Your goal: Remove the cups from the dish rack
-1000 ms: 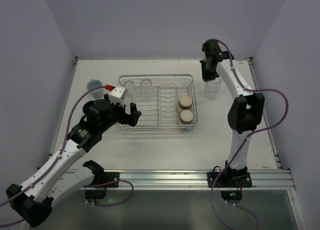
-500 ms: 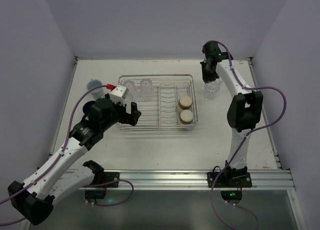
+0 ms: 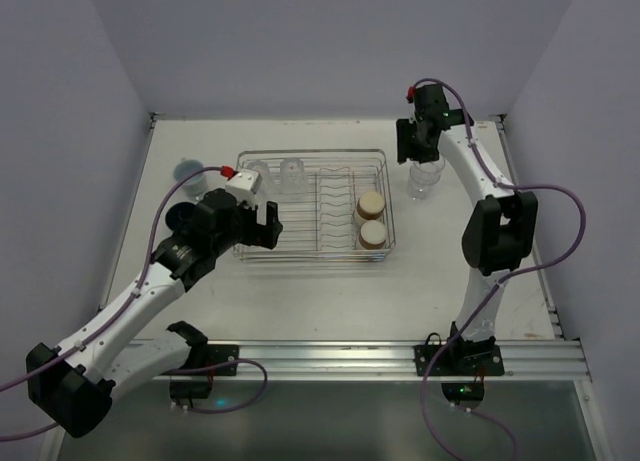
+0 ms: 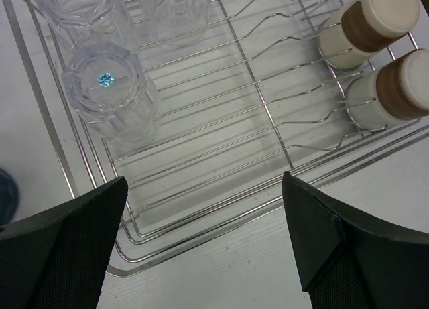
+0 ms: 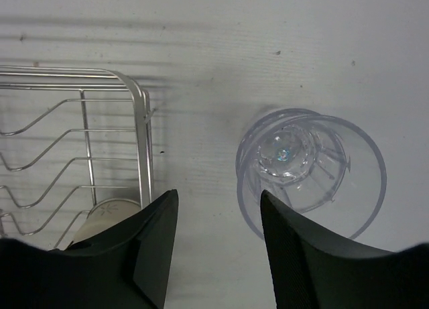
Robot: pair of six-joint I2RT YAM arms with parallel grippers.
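The left gripper (image 4: pixel 204 178), wide open, hovers over the dish rack (image 4: pixel 221 141). An upturned clear tumbler (image 4: pixel 107 81) stands ahead, to its left. It is light and slippery, I judge: pinch across its sides. The right gripper (image 5: pixel 218 195) stands parted, empty.

White table (image 3: pixel 330 301), matt, with small dark specks (image 5: pixel 277 52) on its surface. Pale lilac back wall (image 3: pixel 320 51) rises at the table's far edge, and a side wall (image 3: pixel 60 131) stands along its left. Aluminium rail (image 3: pixel 340 356) runs along the table's near edge.
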